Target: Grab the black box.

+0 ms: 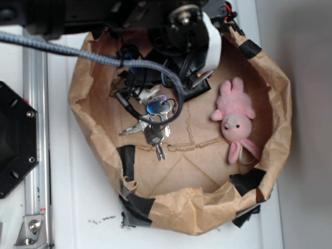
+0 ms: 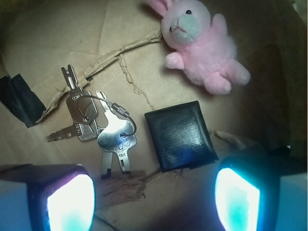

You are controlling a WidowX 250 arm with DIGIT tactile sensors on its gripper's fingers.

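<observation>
Hand [image 2: 154, 192] is spread wide with nothing between the fingers [image 2: 72, 202], hovering over the floor of the brown paper bin [image 1: 270, 93]. The black box [image 2: 180, 135] lies flat on the bin floor, and I'll use it as the landmark for everything else. In the wrist view it sits between the two fingers but off-centre, closer to the right-hand one, and further up the frame than the fingertips, so it isn't inside the grip span yet. It is rotated a bit off the finger axis, so my read is the hand needs a small shift toward the box, maybe a slight yaw, before descending. The key bunch [image 2: 98, 127] is just beside the box on its left, apart but close; that is the main snag risk if the left finger comes down there. The pink plush bunny [image 2: 199, 43] lies beyond the box, near its far edge without touching, so it's out of the closing path. The box is flat and glossy, so the likely grip is across its edges, low to the paper. In the exterior view the box is mostly hidden under the arm and cables; only the bunny [image 1: 236, 116] and keys [image 1: 153, 122] show clearly. A black tape patch [image 2: 19, 98] sits well to the left of the box, not a target.
</observation>
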